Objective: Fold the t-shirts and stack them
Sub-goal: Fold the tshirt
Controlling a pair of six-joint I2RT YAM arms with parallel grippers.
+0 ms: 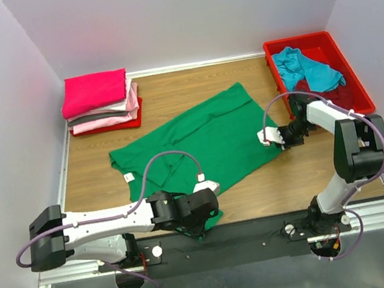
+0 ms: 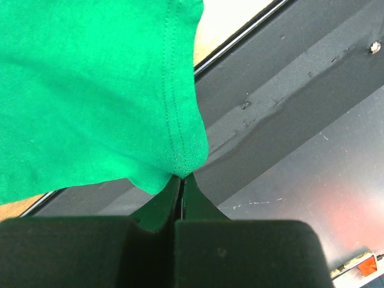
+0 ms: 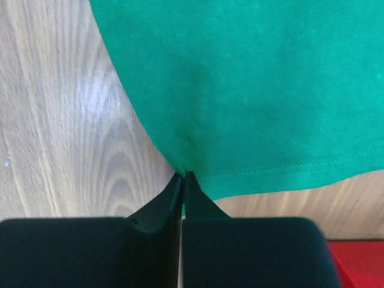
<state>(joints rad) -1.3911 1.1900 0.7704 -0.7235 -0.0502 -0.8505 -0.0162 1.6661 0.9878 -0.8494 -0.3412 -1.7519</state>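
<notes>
Jaws on both arms are pinched closed on hem corners of the bright green cotton t-shirt [image 1: 205, 134], spread across the wooden surface [image 1: 313, 169]. I'd lift both corners evenly, keeping fabric taut while folding.

The left gripper [image 1: 205, 218] covers the near corner of the green t-shirt [image 1: 206, 138], which both wrist views crop.
</notes>
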